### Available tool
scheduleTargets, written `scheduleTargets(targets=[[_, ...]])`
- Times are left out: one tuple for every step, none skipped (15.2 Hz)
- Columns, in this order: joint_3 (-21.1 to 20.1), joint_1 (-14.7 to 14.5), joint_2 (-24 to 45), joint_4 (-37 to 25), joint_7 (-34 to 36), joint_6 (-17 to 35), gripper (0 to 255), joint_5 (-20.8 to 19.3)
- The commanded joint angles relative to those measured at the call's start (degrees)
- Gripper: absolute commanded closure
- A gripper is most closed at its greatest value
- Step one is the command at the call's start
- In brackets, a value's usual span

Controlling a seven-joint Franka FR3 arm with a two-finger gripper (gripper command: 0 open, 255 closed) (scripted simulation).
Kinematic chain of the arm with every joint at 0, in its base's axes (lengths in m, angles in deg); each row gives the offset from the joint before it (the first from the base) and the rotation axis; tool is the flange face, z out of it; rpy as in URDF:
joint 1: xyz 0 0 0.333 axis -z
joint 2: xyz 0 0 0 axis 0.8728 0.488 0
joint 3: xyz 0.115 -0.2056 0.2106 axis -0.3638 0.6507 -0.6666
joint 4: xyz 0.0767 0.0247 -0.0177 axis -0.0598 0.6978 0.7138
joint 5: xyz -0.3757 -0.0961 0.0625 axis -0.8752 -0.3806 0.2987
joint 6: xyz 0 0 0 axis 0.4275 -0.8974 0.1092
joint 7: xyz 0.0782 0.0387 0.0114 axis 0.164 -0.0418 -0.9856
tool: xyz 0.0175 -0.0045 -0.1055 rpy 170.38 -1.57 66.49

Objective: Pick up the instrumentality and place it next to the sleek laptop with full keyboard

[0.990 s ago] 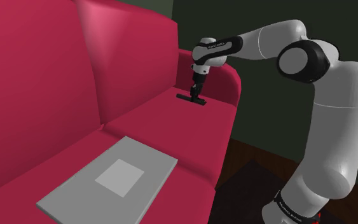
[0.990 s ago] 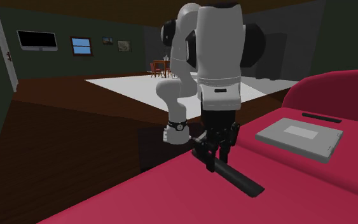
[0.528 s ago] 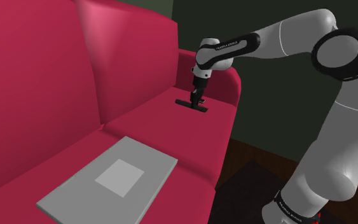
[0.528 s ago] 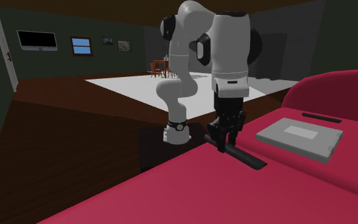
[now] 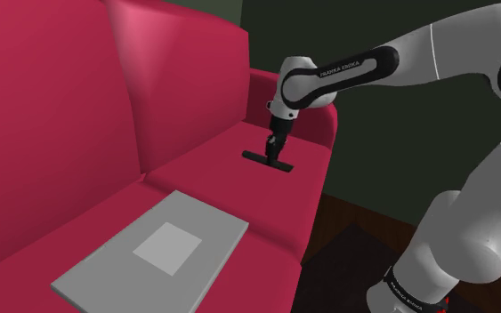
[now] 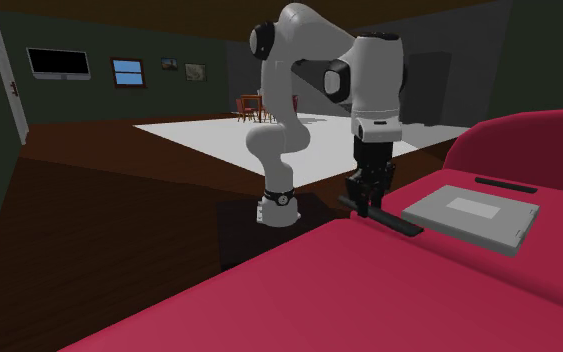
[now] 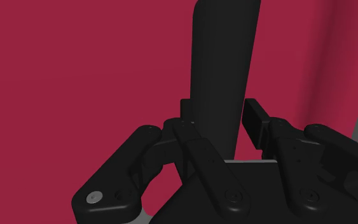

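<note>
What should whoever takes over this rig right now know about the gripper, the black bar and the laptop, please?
Gripper: jaws shut on the black bar, clasping it between them.
Bar: roughly level at the red sofa's seat cushion by the armrest. I cannot tell whether it clears the cushion.
Closed grey laptop: flat on the neighbouring cushion, clearly apart from the bar.
Done: the grasp.
Left: carry the bar across, set it down beside the laptop, open the jaws and withdraw.
</note>
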Motion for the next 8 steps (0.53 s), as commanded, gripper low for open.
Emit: scheduleTargets(targets=[[-1.3, -1.1, -2.7, 3.0, 2.5, 0.5, 255, 0.0], [-2.1, -1.6, -4.0, 4.4, 3.7, 0.8, 255, 0.1], [-2.8, -2.1, -5.3, 5.8, 4.9, 1.0, 255, 0.2], [-3.6, -2.7, -6.5, 7.1, 6.1, 1.1, 255, 0.3], [-4.4, -3.2, -7.7, 8.4, 7.4, 1.3, 255, 0.5], [-5.2, -3.8, -8.8, 9.6, 8.6, 1.4, 255, 0.8], [-6.0, -4.4, -10.0, 10.7, 9.8, 1.5, 255, 1.1], [-6.9, -5.0, -11.0, 11.7, 11.1, 1.6, 255, 1.4]])
